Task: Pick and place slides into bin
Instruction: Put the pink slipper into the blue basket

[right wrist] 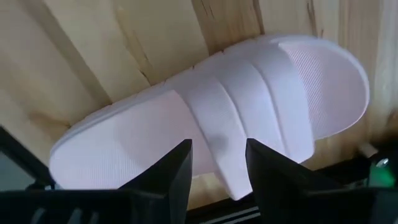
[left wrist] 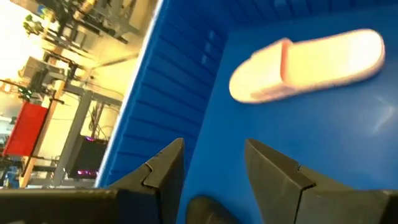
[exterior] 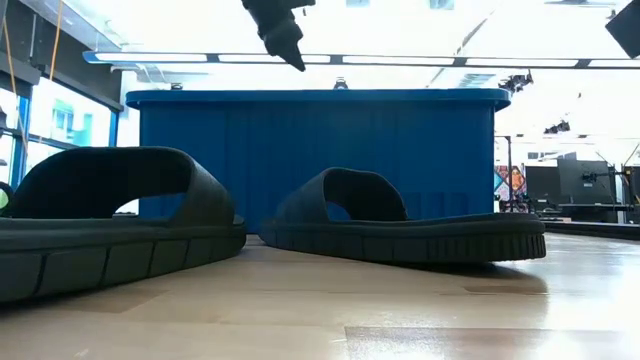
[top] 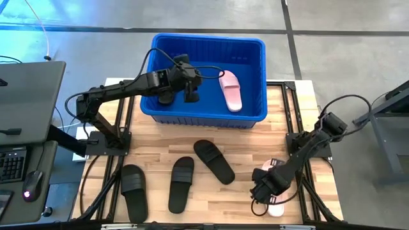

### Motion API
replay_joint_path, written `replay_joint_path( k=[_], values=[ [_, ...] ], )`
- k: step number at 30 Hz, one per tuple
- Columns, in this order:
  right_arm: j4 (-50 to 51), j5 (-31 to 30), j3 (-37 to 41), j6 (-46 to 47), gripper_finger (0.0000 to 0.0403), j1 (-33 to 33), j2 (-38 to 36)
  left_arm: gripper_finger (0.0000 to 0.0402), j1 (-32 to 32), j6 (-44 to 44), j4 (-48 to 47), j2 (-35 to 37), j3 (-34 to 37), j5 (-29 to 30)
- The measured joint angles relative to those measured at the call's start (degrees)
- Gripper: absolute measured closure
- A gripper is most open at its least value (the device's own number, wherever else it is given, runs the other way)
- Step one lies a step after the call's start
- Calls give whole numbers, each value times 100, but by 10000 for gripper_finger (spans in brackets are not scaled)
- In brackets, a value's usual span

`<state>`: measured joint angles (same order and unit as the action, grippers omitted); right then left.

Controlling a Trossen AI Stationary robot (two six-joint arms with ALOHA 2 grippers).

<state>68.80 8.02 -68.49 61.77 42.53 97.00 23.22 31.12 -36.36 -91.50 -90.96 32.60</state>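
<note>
The blue bin (top: 255, 76) stands at the table's far middle, with one pink slide (top: 231, 91) lying on its floor; the slide also shows in the left wrist view (left wrist: 311, 62). My left gripper (top: 190, 94) hangs open and empty over the bin's left half, left of that slide. Three black slides (top: 134, 191) (top: 181, 183) (top: 214, 161) lie soles down on the table. The second pink slide (right wrist: 211, 124) lies at the near right corner. My right gripper (top: 268, 190) is open just above its strap (right wrist: 249, 106).
In the low view two black slides (exterior: 100, 225) (exterior: 400, 225) lie in front of the bin's near wall (exterior: 320, 160). A dark rounded thing (left wrist: 205, 210) shows on the bin floor below my left gripper. A desk with a keyboard (top: 13, 163) stands left of the table.
</note>
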Motion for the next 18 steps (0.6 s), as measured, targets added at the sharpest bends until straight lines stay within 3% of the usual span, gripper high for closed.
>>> replay_joint_path(
  k=[8, 14, 18],
  values=[
    [128, 119, 0, 716, 263, 235, 206, 245, 0, 193, 779, 0, 0, -155],
    [893, -692, -2, 1189, 263, 308, 364, 245, 0, 206, 1067, 0, -2, -443],
    [851, -888, -2, 1168, 263, 297, 547, 245, 0, 207, 1067, 0, -2, -497]
  ],
)
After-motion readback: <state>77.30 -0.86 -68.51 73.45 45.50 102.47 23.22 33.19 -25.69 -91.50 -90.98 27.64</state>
